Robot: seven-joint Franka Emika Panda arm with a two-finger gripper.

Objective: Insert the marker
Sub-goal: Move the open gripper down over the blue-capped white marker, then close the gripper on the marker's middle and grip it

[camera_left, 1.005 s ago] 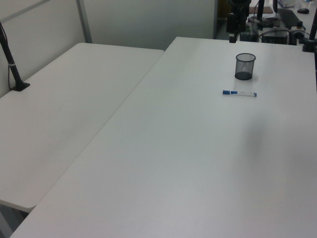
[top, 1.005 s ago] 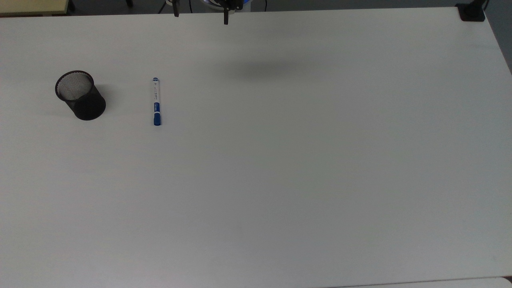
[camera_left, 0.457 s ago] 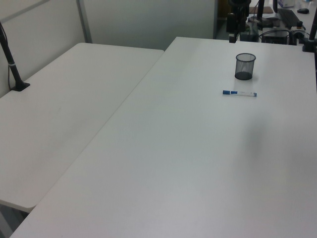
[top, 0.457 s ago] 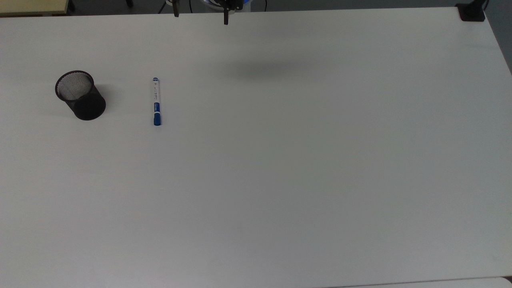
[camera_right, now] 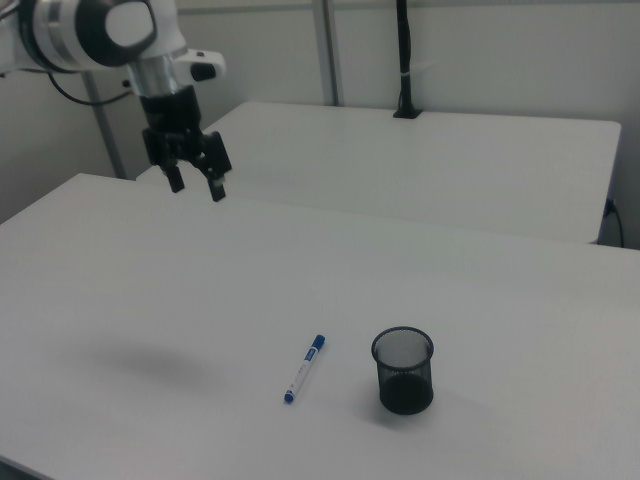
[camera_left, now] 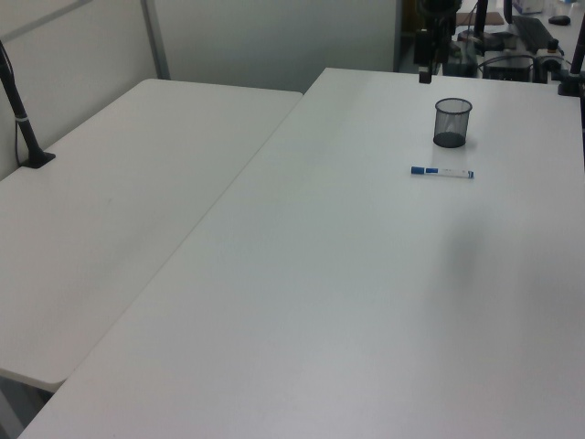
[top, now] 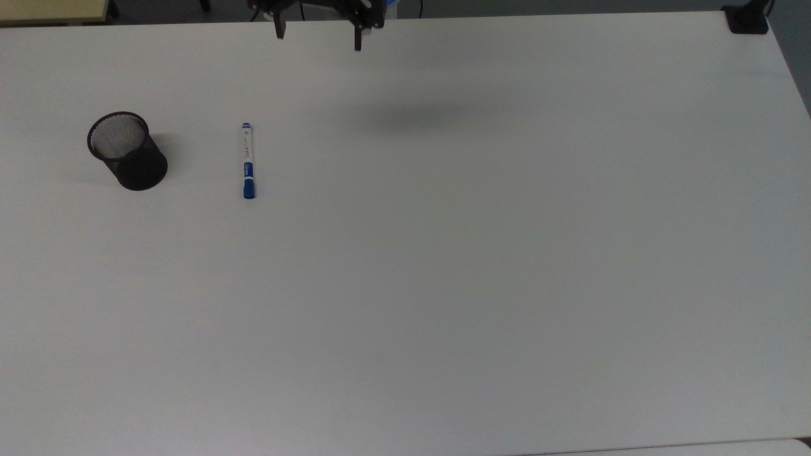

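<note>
The marker (top: 248, 161), white with a blue cap, lies flat on the white table (top: 443, 253), a short way to the top view's right of the black mesh cup (top: 127, 151). The cup stands upright with nothing in it. Cup (camera_right: 404, 371) and marker (camera_right: 305, 369) lie side by side in the right view; in the left view the marker (camera_left: 442, 172) lies in front of the cup (camera_left: 452, 122). My gripper (top: 319, 39) hangs open and holds nothing, high above the table's far edge in the top view, well away from the marker. In the right view the gripper (camera_right: 197, 190) points down, fingers spread.
A second white table (camera_left: 110, 201) adjoins the first on the left view's left, with a black post (camera_left: 23, 110) clamped to it. A black clamp (top: 747, 19) sits at the top view's upper right corner. Dark equipment (camera_left: 512, 46) stands beyond the cup.
The gripper has come further into the top view, its fingertips a little lower in the frame. The marker and the cup have not moved.
</note>
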